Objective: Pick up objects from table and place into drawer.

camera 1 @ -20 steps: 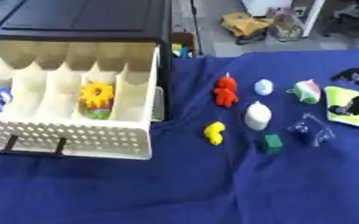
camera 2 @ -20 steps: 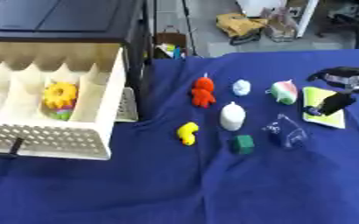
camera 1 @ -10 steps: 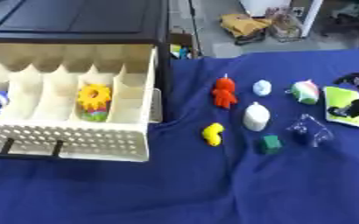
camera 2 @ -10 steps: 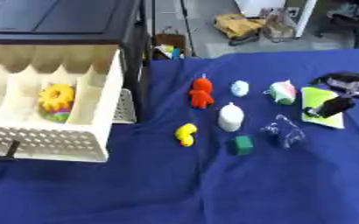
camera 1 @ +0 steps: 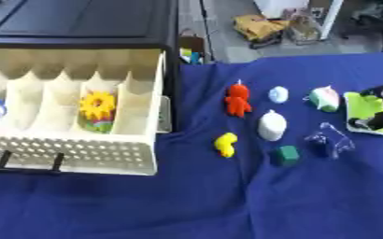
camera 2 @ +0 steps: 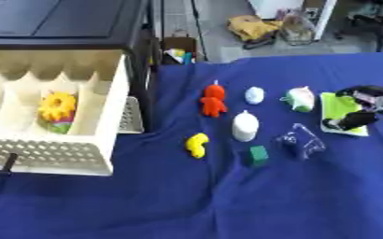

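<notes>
Fingers (camera 2: 351,120) of the right hand (camera 2: 366,95) curl down onto the yellow-green sheet (camera 2: 340,113) at the tabletop's (camera 2: 227,196) right edge, its long axis running near to far.

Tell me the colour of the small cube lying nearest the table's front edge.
Green; the cube shows best in the right eye view.
</notes>
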